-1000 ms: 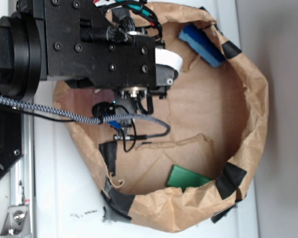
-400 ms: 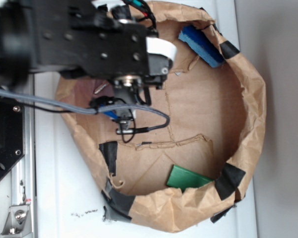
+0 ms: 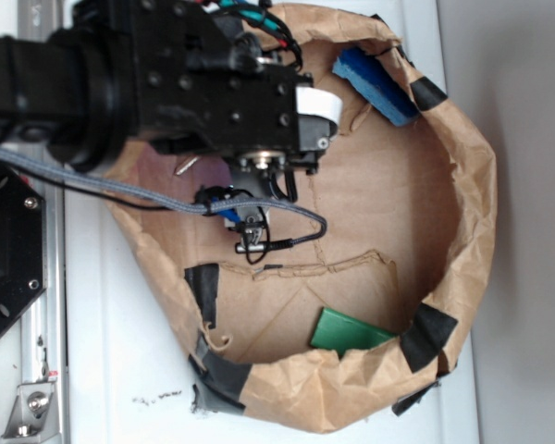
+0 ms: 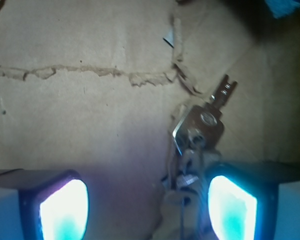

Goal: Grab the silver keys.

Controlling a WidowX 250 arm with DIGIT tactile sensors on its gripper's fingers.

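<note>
Exterior view: the black robot arm hangs over a brown paper bag with a rolled rim sitting on a white tabletop. Can't really make out the hand here, the arm body covers it.
Other stuff: a blue rectangular block past the arm by the bag's rim, and a flat green square piece well off to the other side.
Wrist view: the hand is wide open, holding nothing, both pads glowing cyan.
Keys: the bunch of thin silver metal keys lies on the bag's floor, just ahead of the hand, close against the right-side finger, one key blade sticking out away from it.
</note>
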